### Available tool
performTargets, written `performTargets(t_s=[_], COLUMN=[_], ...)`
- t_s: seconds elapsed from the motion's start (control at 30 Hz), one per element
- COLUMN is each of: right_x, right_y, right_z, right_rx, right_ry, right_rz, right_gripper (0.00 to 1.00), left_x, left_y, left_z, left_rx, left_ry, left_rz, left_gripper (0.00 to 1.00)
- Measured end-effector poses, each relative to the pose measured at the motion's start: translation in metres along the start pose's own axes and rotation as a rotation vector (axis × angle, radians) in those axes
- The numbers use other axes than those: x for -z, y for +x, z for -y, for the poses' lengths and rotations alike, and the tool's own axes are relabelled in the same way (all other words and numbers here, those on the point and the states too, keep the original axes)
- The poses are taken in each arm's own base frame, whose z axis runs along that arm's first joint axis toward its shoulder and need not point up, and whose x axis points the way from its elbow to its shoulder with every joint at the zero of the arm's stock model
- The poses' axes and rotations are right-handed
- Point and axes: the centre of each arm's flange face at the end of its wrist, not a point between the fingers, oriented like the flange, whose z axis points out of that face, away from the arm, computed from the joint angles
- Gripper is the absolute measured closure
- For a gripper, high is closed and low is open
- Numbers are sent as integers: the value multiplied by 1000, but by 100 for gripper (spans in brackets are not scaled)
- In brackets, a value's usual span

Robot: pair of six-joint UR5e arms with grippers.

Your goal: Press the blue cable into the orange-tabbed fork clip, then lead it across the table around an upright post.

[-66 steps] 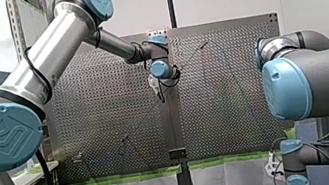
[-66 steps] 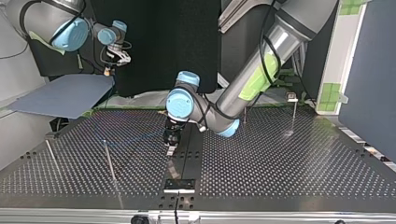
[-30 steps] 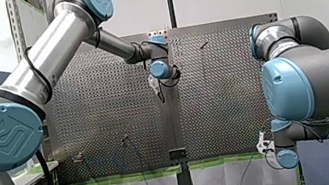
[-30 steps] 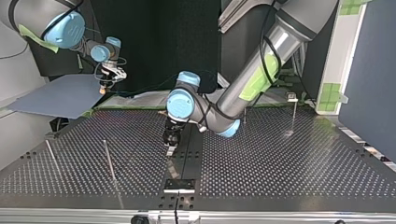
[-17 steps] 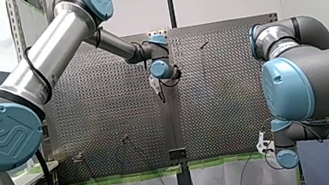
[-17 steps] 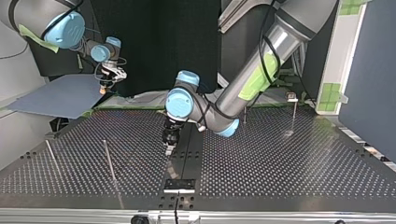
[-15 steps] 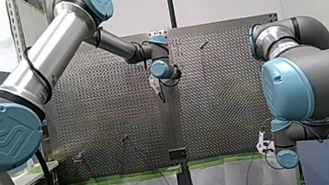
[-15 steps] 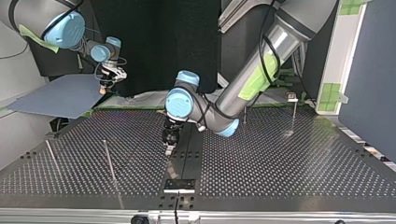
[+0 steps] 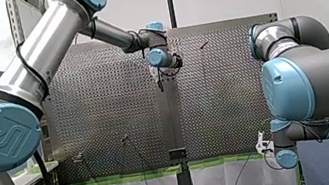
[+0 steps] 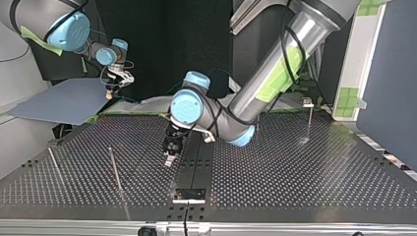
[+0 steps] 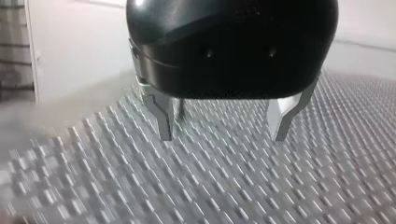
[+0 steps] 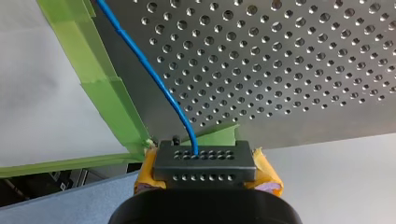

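Over the middle of the perforated table [image 10: 295, 167], my left gripper [image 11: 222, 137] hovers empty, metal fingers spread. Beyond the table's edge with green tape [image 12: 111, 100], my right gripper [image 12: 204, 163] clamps the blue cable [image 12: 152, 77], thin, glossy and hanging slack. Routing looks unfinished; next, lead it around a post.
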Motion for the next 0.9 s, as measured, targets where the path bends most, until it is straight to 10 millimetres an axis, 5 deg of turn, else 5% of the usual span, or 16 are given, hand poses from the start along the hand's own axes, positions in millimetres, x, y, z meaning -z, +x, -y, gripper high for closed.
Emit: performTargets(t_s=[0.43, 0.57, 0.9], right_x=[2, 2, 3], right_y=[-2, -2, -3], right_z=[4, 5, 6], right_rx=[0, -1, -1], right_ry=[8, 9, 9], right_rz=[10, 12, 16], right_gripper=[100, 100, 100], left_x=[42, 49, 63], left_y=[-107, -118, -109], left_z=[79, 92, 100], left_rx=[-8, -11, -23], left_ry=[189, 210, 230], left_rz=[38, 25, -79], left_gripper=[0, 0, 0])
